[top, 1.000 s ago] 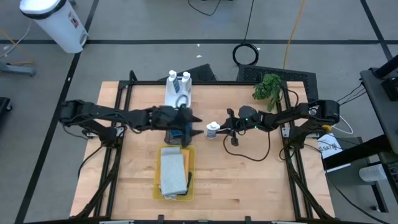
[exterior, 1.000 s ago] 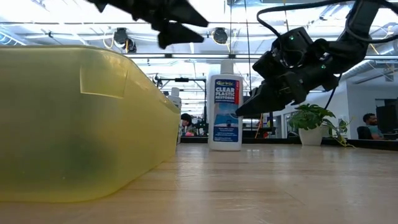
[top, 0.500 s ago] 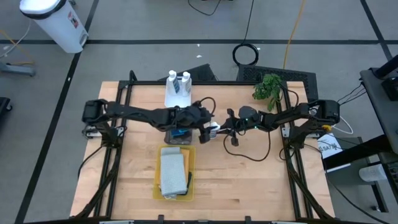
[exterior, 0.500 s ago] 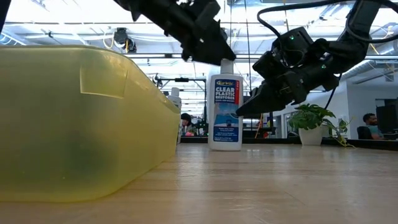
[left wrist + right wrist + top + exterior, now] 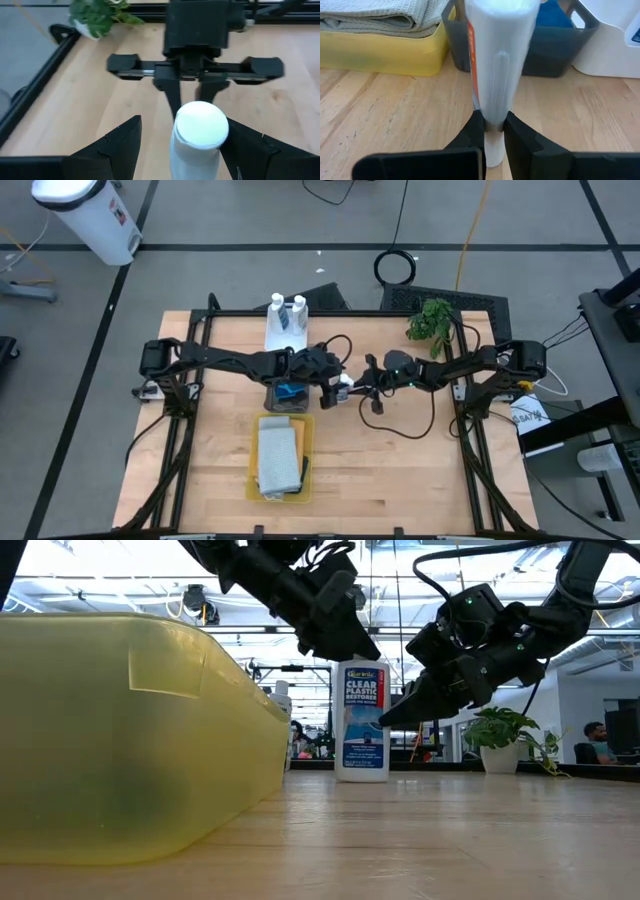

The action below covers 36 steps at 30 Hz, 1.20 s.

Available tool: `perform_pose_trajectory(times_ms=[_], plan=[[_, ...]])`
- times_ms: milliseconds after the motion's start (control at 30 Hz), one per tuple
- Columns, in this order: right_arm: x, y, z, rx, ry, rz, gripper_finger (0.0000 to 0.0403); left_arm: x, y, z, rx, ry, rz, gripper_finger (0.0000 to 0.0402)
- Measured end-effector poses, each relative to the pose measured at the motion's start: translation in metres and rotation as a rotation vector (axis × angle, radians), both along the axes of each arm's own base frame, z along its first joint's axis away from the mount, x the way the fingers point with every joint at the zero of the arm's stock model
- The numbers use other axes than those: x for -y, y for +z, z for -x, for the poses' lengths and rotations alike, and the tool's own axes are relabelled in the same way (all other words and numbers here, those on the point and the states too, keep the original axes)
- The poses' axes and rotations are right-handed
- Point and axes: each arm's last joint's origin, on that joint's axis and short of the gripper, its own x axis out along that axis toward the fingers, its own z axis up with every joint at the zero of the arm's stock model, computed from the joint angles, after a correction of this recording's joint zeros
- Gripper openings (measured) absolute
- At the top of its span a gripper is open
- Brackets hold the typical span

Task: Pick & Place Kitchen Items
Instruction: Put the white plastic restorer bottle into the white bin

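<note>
Bottle [image 5: 361, 720] cap hidden behind left pincer [image 5: 335, 630] (low view); base cut off in left wrist view.

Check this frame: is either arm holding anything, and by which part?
The right gripper pinches the standing white bottle low on its side, jaws shut on it. The left gripper straddles the bottle's cap with open jaws, holding nothing.

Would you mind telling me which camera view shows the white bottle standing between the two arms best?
The low view: the white bottle stands upright, label readable. The high view shows only its top. The left wrist view shows its cap between open fingers. The right wrist view shows its blurred body pinched near the base.
</note>
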Motion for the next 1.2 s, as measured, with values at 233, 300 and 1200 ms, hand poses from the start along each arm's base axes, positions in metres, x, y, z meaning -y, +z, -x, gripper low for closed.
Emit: perform_pose_trajectory(times_ms=[233,300,1200], plan=[[-0.0002,0.0,0.0,0.0,0.003,0.002,0.0025,0.0037,-0.0004,-0.0004,-0.001,-0.064,0.008,0.0248],[-0.0002,0.0,0.0,0.0,0.003,0.002,0.0025,0.0043,-0.0004,-0.0005,-0.001,-0.068,0.009,0.0239],[-0.0001,0.0001,-0.0002,0.005,-0.001,0.005,0.0069,0.0041,0.004,0.0004,0.019,-0.063,0.012,0.0178]])
